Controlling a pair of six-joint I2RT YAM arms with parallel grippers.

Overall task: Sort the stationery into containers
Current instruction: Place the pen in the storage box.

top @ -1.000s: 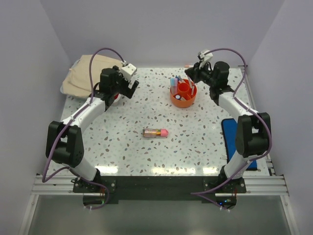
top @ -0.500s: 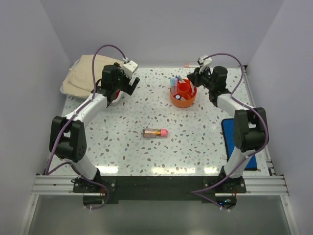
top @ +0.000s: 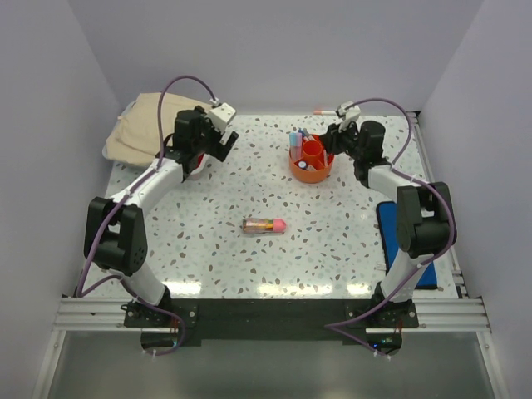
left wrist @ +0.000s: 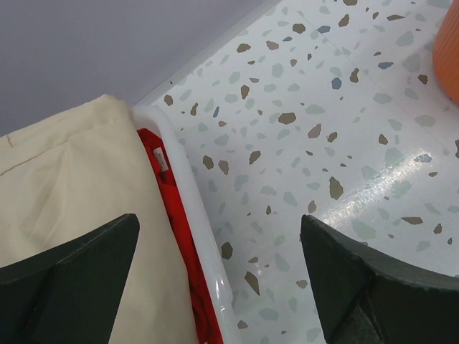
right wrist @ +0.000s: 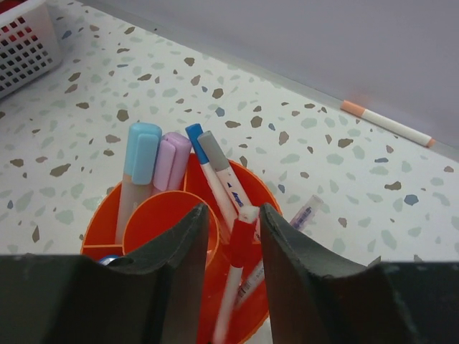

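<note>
The orange tub (top: 312, 163) stands at the back centre and holds several pens and markers. In the right wrist view the tub (right wrist: 100, 222) holds a blue marker (right wrist: 142, 154), a pink marker (right wrist: 172, 154) and thin white pens. My right gripper (top: 329, 141) hangs just over the tub. Its jaws (right wrist: 234, 209) stand a little apart around a red-tipped white pen (right wrist: 242, 244), which stands in the tub and leans on the right finger. A clear tube with a pink cap (top: 264, 224) lies mid-table. An orange-tipped pen (right wrist: 387, 123) lies by the back wall. My left gripper (top: 214, 145) is open and empty.
A beige cloth (top: 145, 125) lies at the back left, over a white basket (left wrist: 193, 215) with red contents; my left gripper (left wrist: 219, 218) hovers over the basket's rim. A blue mat (top: 399, 241) lies at the right edge. Walls enclose the table.
My right gripper has moved down, closer over the orange tub. My left gripper has shifted slightly towards the back right.
</note>
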